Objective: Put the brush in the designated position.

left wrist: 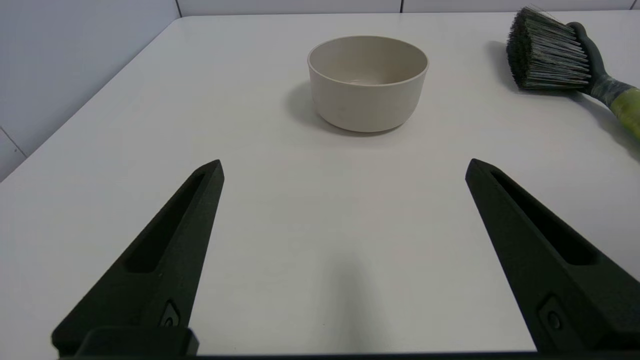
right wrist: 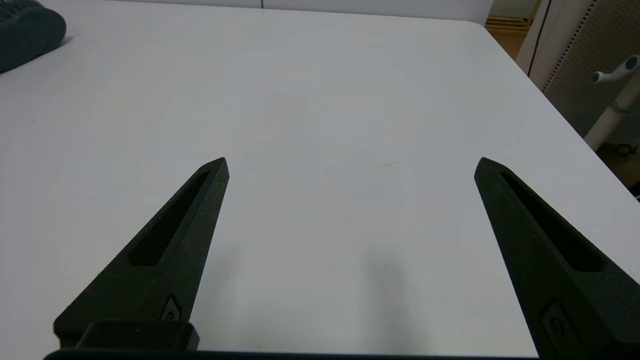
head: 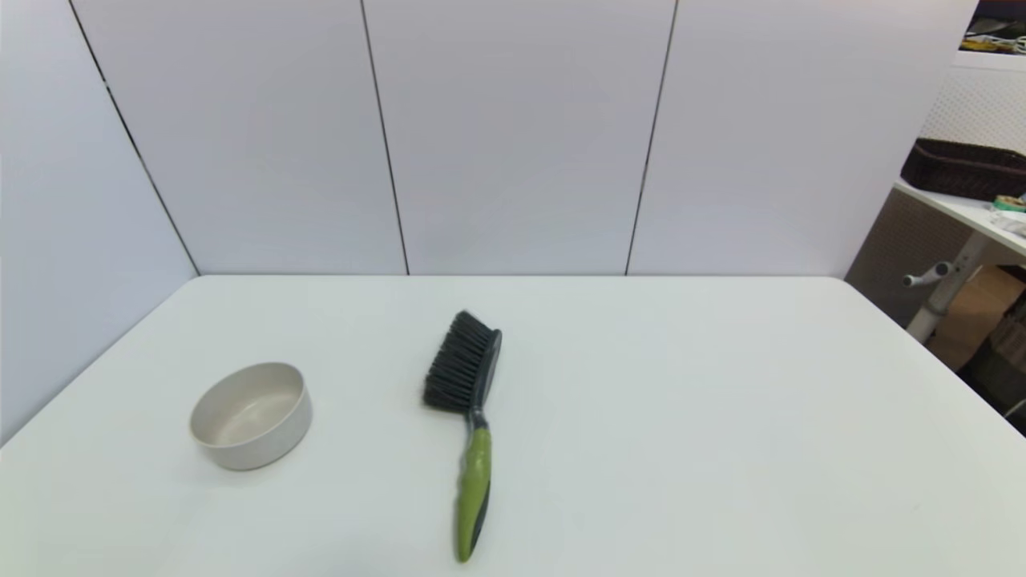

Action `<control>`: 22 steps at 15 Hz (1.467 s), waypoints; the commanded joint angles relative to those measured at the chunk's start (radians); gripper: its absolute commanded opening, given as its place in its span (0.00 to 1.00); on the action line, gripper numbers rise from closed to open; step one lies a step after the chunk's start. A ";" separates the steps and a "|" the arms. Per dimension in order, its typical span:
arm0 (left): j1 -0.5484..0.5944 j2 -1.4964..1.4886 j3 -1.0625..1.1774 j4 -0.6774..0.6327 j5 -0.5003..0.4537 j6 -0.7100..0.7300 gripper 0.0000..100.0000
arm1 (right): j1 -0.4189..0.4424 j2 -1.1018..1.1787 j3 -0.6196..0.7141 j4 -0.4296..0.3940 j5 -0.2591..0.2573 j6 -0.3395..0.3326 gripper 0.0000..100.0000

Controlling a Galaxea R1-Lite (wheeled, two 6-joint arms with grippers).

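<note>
white panelled wall (head: 513, 136); desk (head: 966, 210) beyond, perhaps holding a basket (head: 962, 168).

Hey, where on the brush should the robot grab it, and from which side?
Probably the green handle of the brush, from above: it lies flat, narrow, pointing toward the robot, well clear of the bowl. Both the left gripper and right gripper are open.
</note>
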 commanded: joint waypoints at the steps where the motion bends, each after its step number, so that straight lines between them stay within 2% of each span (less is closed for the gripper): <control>1: 0.000 0.001 0.000 0.000 0.000 0.000 1.00 | 0.000 0.001 0.002 0.000 0.000 -0.001 1.00; 13: -0.001 0.014 -0.035 0.014 0.006 -0.009 1.00 | 0.000 0.001 0.002 0.000 0.000 -0.001 1.00; 17: -0.001 0.314 -0.357 0.195 0.000 0.028 1.00 | 0.000 0.001 0.002 0.000 0.000 -0.001 1.00; 19: -0.090 0.598 -0.695 0.322 0.001 0.049 1.00 | 0.000 0.001 0.002 -0.002 0.000 -0.001 1.00; 22: -0.231 0.958 -1.239 0.617 0.000 0.075 1.00 | 0.000 0.001 0.002 0.000 0.000 -0.001 1.00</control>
